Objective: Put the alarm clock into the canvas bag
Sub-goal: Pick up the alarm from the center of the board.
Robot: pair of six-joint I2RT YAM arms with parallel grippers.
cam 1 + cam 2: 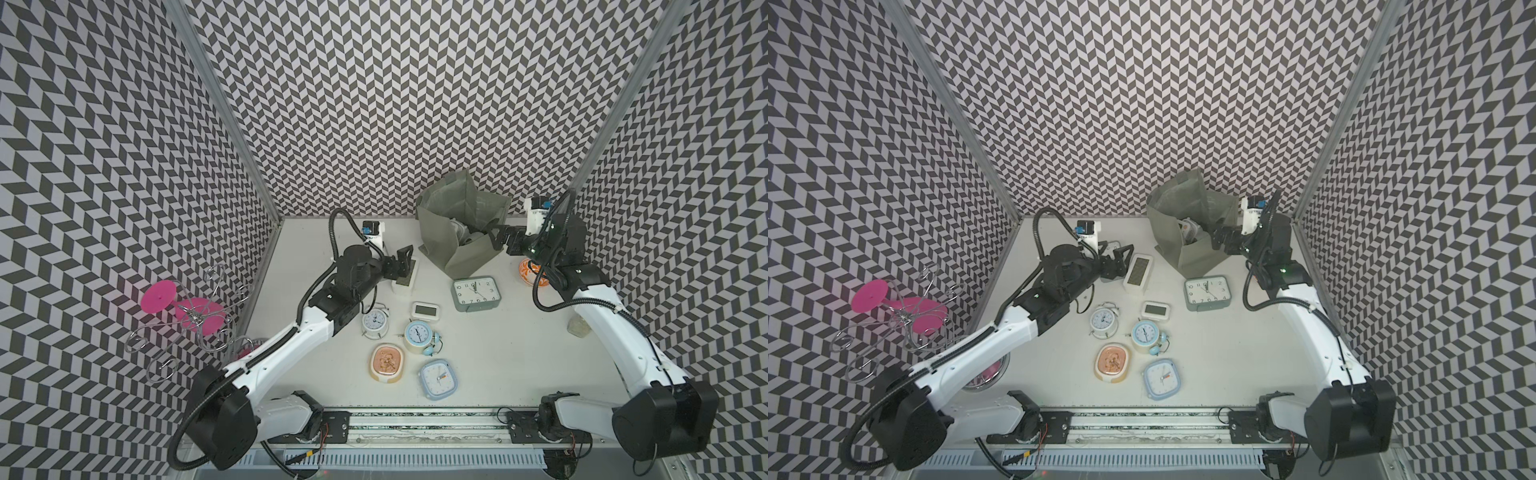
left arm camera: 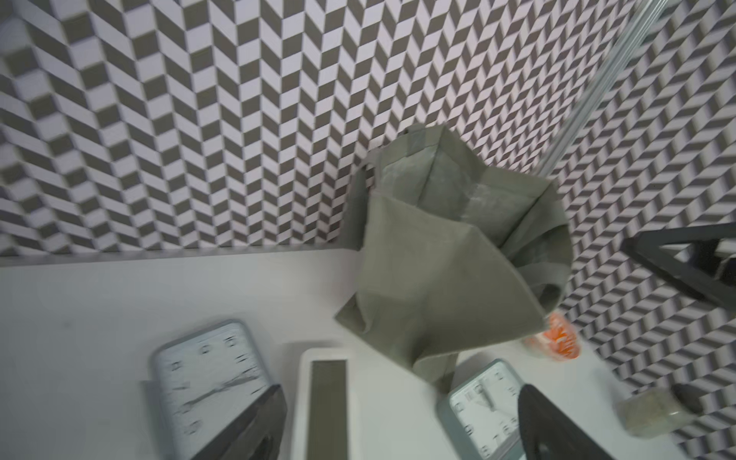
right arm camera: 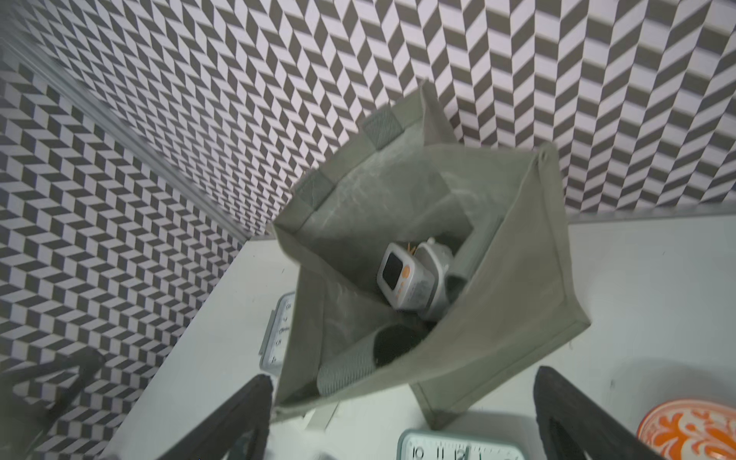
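1. The likely pick, a long white plastic alarm clock [image 1: 1137, 272] with a dark strip display, lies flat on the white tabletop [image 1: 519, 353]. It's not in the bag yet and sits close beside it. The left gripper [image 1: 1124, 259] hovers just beside and above it, jaws spread wide, holding nothing.
2. What could go wrong: it's a low, smooth slab, so the fingers could scrape the table or skid off the rounded edges as they close. A grab near one end would probably let it swing and slip out mid-carry. A small grey-framed square clock [image 2: 207, 378] sits just beside it and could get nudged.
3. Looks-wise it has a pale shell and rounded corners. It lies face up with a blank display, angled toward the bag.
4. The tall boxy grey-green canvas bag [image 1: 438, 232] stands open by the back wall, creased and slumped. A soft wall could fold over the mouth during the drop. Inside there's already a small white digital clock [image 3: 402, 278] with an orange button.
5. The right gripper [image 1: 496, 239] sits at the bag's near rim with its fingers apart. Whether it touches the fabric, can't tell.
6. Further out, a grey-green square analog clock [image 1: 476, 293] sits just in front of the bag. A white twin-bell clock [image 1: 375, 324] and others lie nearer the front, and an orange-patterned bowl [image 1: 534, 272] sits by the right arm.
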